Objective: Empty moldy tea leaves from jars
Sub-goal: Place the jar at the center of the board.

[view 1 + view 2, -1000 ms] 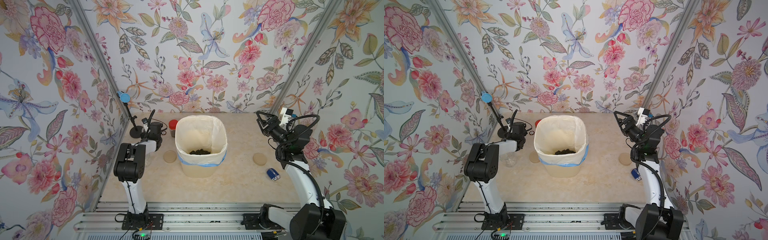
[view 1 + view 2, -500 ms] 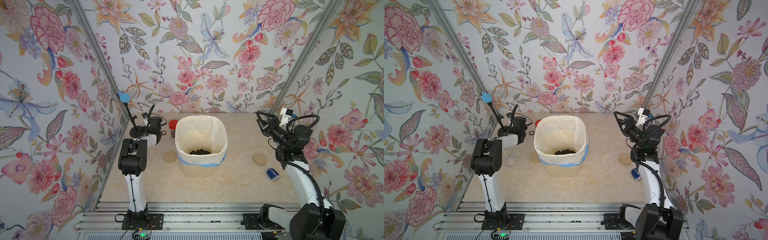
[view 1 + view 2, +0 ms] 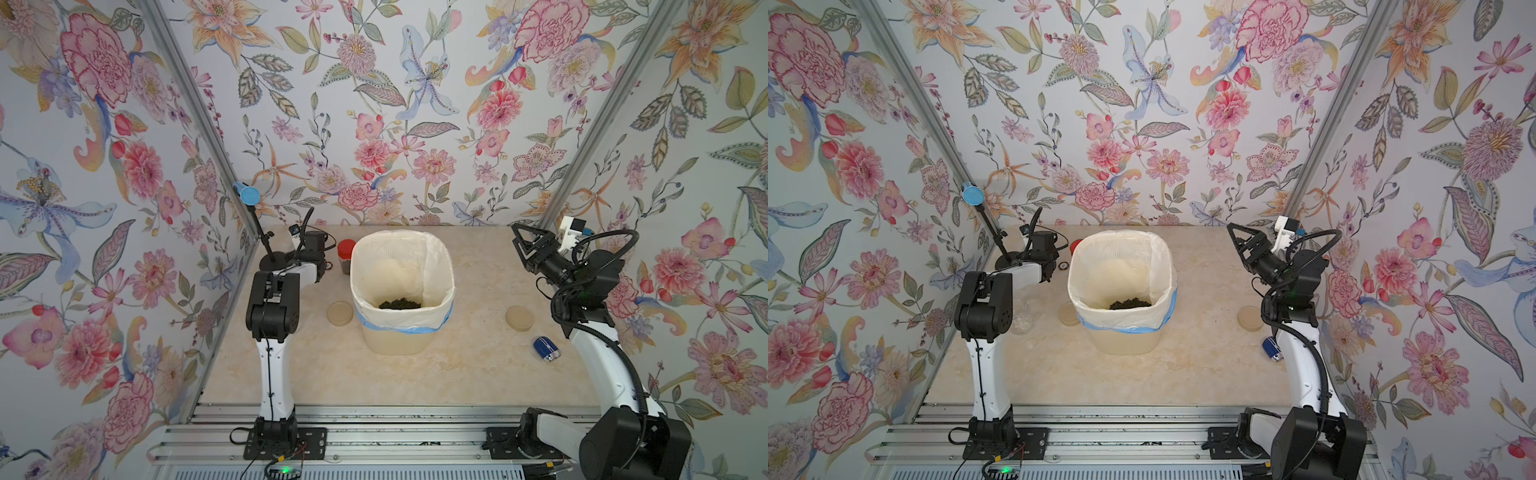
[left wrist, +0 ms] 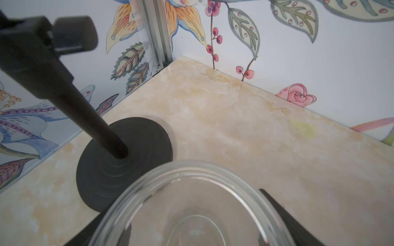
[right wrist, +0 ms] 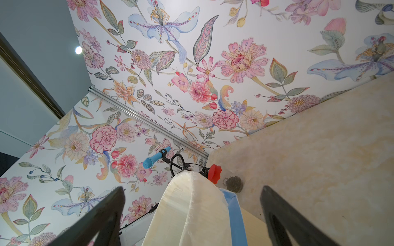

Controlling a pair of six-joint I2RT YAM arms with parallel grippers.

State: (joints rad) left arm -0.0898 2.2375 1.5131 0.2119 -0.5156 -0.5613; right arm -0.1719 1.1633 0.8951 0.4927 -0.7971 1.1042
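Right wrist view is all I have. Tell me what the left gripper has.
Observer: The left gripper is shut on an empty, lidless clear jar beside the mic stand's base.
Operator: Report what's inside the bin.
Observer: A small heap of tea leaves lies at its bottom.
Operator: Name what lies either side of it.
Observer: Two beige lids, flat on the table, one per side.

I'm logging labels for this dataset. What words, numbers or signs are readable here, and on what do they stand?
No text here reads clearly.
Embossed mark on the base of the clear jar: too faint and blurred to read.
Any print on the small blue object: too small to read.
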